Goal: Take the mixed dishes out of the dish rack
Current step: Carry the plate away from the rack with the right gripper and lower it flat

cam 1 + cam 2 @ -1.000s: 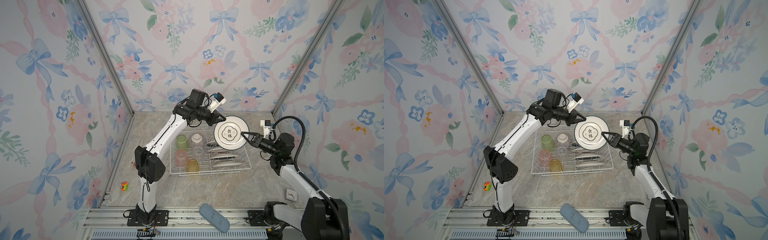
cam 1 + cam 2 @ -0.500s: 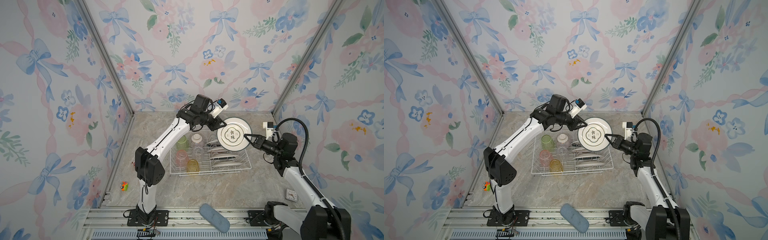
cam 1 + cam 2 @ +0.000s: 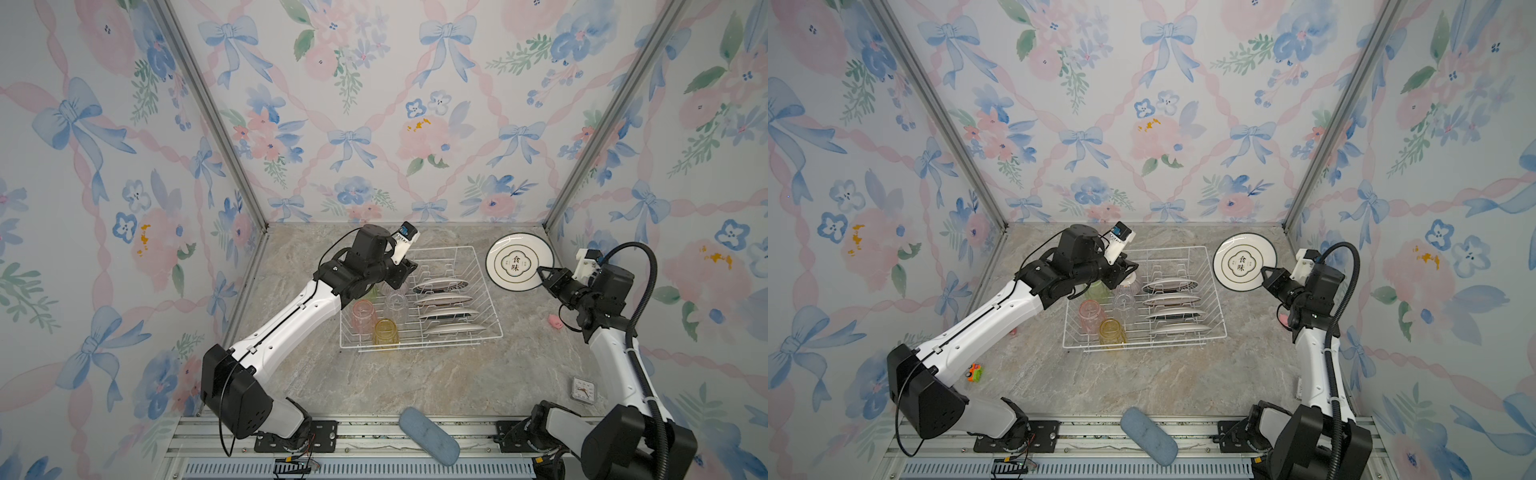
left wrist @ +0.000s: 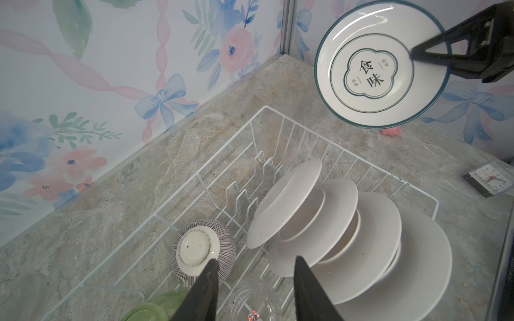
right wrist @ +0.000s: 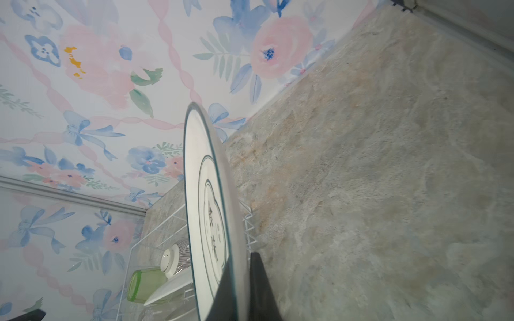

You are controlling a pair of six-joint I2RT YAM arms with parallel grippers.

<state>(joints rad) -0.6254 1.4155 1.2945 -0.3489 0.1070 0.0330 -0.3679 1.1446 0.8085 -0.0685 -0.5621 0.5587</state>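
The white wire dish rack (image 3: 487, 300) (image 3: 1215, 291) holds several white plates (image 3: 442, 299) (image 4: 347, 236) on edge, a striped bowl (image 4: 203, 250) upside down, and green (image 3: 1096, 289), pink (image 3: 362, 313), yellow (image 3: 385, 330) and clear (image 4: 253, 303) tumblers. My right gripper (image 3: 542, 272) (image 5: 242, 272) is shut on the rim of a printed, dark-rimmed plate (image 3: 515, 262) (image 4: 372, 69), held upright in the air to the right of the rack. My left gripper (image 3: 1131, 268) (image 4: 256, 259) hangs open and empty over the rack's far left part, above the bowl and clear tumbler.
A blue oblong pad (image 3: 428, 434) lies at the front edge. A small pink toy (image 3: 555, 321) and a small square clock (image 3: 583, 390) sit on the table near the right arm. A toy car (image 3: 974, 371) lies at the left. Walls close three sides.
My left gripper has opened, let go of the printed plate and drawn back left over the rack. My right gripper has carried the plate to the right, away from the rack.
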